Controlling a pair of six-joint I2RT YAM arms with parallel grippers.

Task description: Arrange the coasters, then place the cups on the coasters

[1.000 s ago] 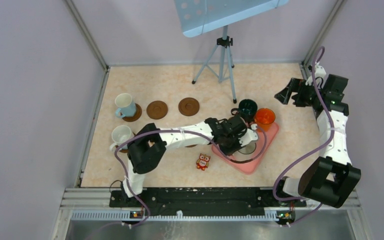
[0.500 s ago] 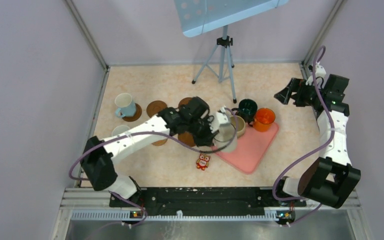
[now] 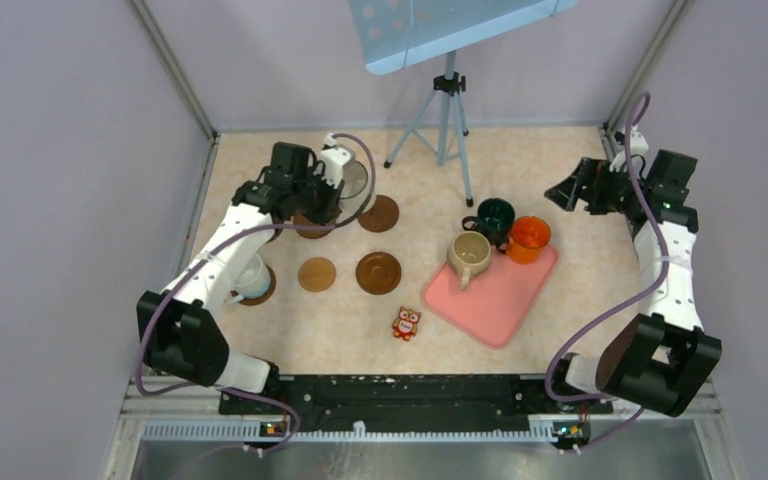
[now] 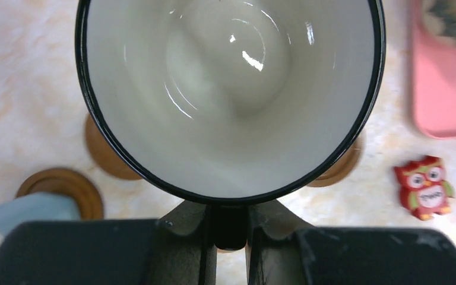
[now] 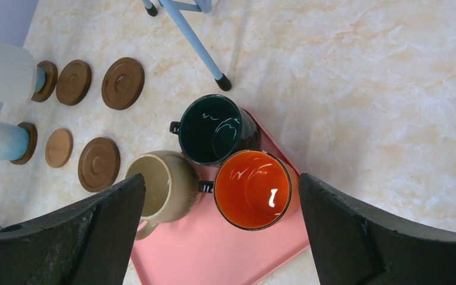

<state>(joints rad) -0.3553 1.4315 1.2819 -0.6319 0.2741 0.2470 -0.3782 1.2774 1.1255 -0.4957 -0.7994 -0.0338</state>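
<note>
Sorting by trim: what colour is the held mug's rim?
Black on the mug, left wrist view.

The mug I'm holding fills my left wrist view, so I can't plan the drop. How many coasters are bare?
Observer: Four, by the right wrist view. There are two dark far-row coasters, and in the near row a tan coaster and a dark coaster.
Operator: How many mugs are left to fetch?
Observer: Three at the pink tray: the green mug, the orange mug and the beige mug.
Operator: Is the right arm in my way?
Observer: No. The right gripper hangs open near the table's right edge, well apart from your left gripper and its white mug.
</note>
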